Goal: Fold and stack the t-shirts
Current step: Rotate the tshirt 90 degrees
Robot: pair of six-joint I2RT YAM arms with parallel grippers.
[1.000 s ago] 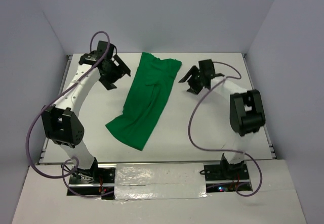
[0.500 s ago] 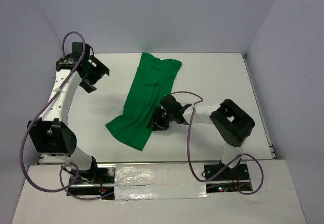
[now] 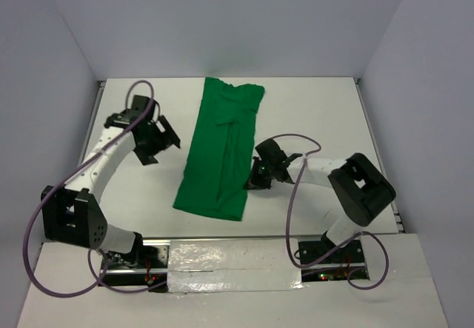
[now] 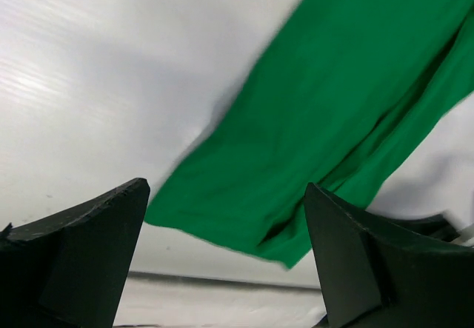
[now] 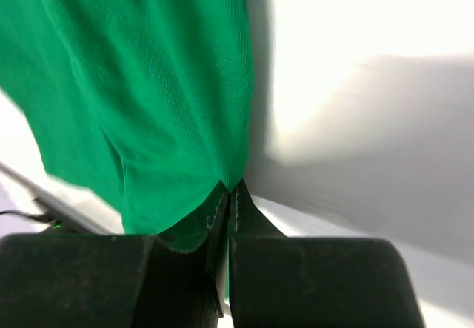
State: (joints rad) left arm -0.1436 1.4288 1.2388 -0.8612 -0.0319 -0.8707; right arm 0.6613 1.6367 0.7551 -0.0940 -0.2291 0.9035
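Observation:
One bright green t-shirt (image 3: 221, 150) lies on the white table as a long folded strip, running from the back middle toward the front. My right gripper (image 3: 253, 178) sits at the strip's right edge near its front end, shut on the t-shirt's edge (image 5: 222, 172); the cloth is pinched between the closed fingers. My left gripper (image 3: 164, 141) hovers left of the strip, open and holding nothing. In the left wrist view the t-shirt's near end (image 4: 296, 165) lies beyond the gap between the two dark fingers (image 4: 81, 246).
The white table (image 3: 318, 113) is walled by pale panels on three sides. A taped strip (image 3: 229, 263) runs along the front edge between the arm bases. Purple cables (image 3: 292, 187) loop off both arms.
My right gripper came in from the back right to the shirt's right edge and shut on it. The shirt's front end swung right, straightening the strip. My left arm swung out, then back toward the shirt.

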